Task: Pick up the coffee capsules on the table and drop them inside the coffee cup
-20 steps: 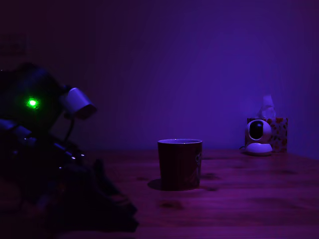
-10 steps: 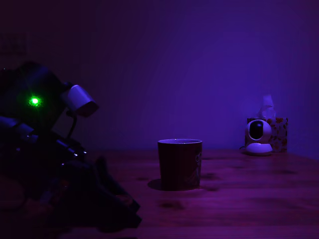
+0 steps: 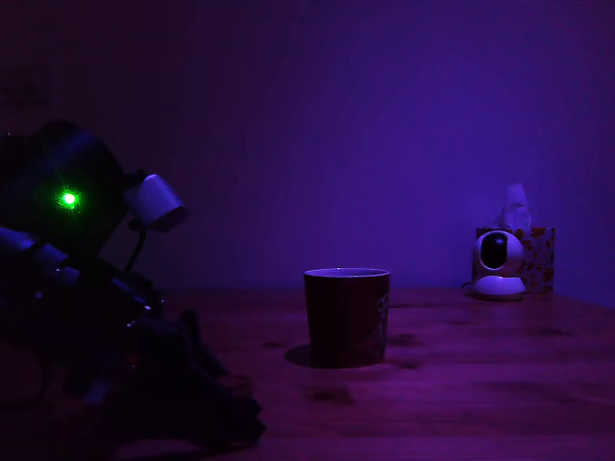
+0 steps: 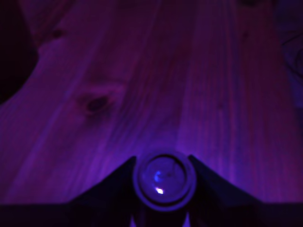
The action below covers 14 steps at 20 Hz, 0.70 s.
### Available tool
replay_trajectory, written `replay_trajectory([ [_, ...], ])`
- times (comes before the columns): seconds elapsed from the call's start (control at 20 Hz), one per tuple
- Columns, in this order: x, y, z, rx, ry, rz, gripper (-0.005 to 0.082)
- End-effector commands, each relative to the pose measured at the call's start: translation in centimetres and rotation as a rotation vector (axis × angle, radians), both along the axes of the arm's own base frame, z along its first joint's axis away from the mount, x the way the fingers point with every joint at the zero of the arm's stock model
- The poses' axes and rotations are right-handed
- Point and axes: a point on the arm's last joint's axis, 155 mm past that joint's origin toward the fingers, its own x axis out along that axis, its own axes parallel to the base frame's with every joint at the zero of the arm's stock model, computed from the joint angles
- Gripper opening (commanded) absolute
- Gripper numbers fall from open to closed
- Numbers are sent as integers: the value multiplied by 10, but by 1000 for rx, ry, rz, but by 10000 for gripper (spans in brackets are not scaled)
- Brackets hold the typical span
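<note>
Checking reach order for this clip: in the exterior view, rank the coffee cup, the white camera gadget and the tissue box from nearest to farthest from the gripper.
From the gripper, low at the exterior view's left:
1. Coffee cup, mid-table, to its right.
2. White camera gadget, far right, towards the back.
3. Tissue box, just behind the gadget; these two nearly tie.

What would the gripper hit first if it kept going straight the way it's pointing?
Probably the bare table. The gripper, with a coffee capsule between its jaws, points down-forward at wood; the wrist view shows nothing else ahead. The coffee cup seems off that line, though depth is unclear.
</note>
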Motion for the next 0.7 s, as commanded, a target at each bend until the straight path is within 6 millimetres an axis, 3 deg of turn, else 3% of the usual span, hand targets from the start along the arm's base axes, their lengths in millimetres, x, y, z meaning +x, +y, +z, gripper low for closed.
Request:
replay_trajectory([
  [0.0,-1,0,-3,9,10,2,219],
  [0.15,-1,0,-3,8,9,2,161],
  [0.5,7,-5,6,-20,-27,4,160],
  [0.65,18,-12,20,-57,-38,27,160],
])
